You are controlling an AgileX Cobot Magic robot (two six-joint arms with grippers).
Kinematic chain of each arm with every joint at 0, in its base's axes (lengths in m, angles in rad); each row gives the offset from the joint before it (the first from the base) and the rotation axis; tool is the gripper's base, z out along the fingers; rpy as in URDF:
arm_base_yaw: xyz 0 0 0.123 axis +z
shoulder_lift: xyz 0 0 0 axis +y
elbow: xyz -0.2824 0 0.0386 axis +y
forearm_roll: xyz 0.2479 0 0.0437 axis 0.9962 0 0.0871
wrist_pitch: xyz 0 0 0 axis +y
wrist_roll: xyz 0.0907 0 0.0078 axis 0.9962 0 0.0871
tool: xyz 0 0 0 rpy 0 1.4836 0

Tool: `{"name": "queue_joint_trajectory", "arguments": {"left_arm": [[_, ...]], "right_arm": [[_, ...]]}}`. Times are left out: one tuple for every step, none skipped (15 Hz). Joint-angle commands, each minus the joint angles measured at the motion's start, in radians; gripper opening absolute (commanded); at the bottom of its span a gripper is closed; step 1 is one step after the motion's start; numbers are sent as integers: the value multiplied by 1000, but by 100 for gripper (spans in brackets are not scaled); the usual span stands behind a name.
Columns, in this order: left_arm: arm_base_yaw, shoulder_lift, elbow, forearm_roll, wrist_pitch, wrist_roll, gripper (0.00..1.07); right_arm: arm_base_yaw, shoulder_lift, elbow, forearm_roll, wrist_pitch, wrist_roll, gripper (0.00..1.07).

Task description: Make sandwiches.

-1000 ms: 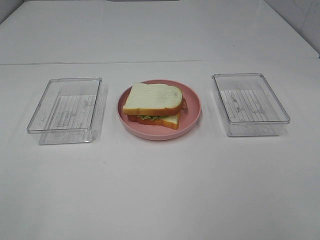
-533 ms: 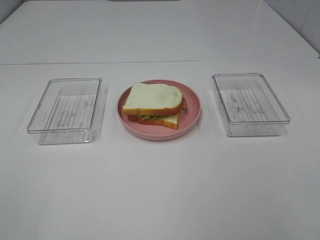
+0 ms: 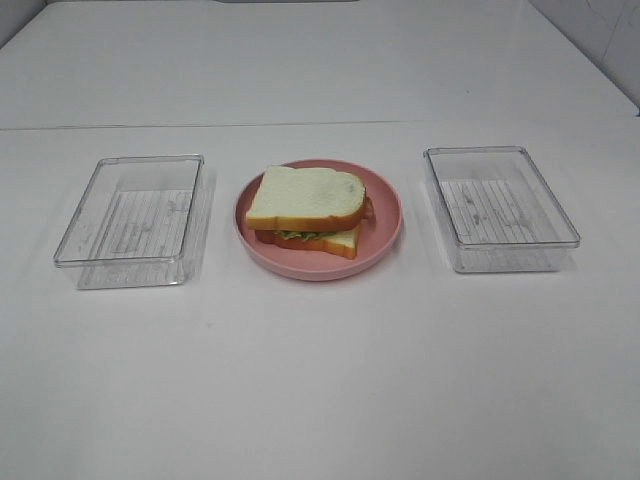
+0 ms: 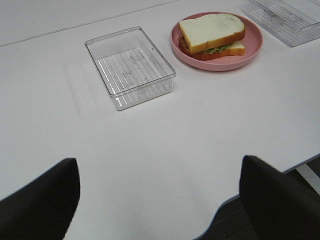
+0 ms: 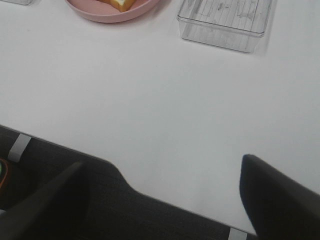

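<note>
Centre of the white table, on a round pink plate: one sandwich, two thick white slices with orange-brown crust, green lettuce and a reddish-brown filling showing at the edge; top slice set slightly askew on the lower one; well apart from both sets of fingers, touched by neither. Flanking the plate, near but not touching it: clear box on the left and clear box on the right, ribbed floors. High view: no arm or gripper in frame. Left wrist view: left gripper, dark fingers spread wide, nothing between them, poised at the near table edge; ahead of them the left box, then the sandwich whole on its plate, beyond it a corner of the right box. Right wrist view: right gripper, fingers likewise released and unladen, over the table edge; ahead, the right box and only a cropped corner of the sandwich; dark floor below the edge.
</note>
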Motion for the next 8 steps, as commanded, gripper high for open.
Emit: {"name": "queue_joint_trajectory", "arguments": {"left_arm": [[10,-10,2,-8,-9,0,83],[46,-10,2,-7,-10,0,83],[96,-10,2,-7,-10,0,83],[145,-10,2,-7,-10,0,83],[164,-10,2,-7,-10,0,83],[198,-11,2,-7,-10,0,83],[246,-25,2,-7,-10,0,83],[263,-25,2,-7,-10,0,83]], "right_arm": [[-57,-4,5,7,-11,-5,78],[-101,-12,5,7,-11,-5,78],[-156,-36,5,7,-11,-5,78],[-206,-65,5,7,-11,-5,78],[-232,-84,5,7,-11,-5,78],[-270,-115,5,6,-11,-5,78],[-300,-172,5,7,-11,-5,78],[-298,-193,5,7,-11,-5,78]]}}
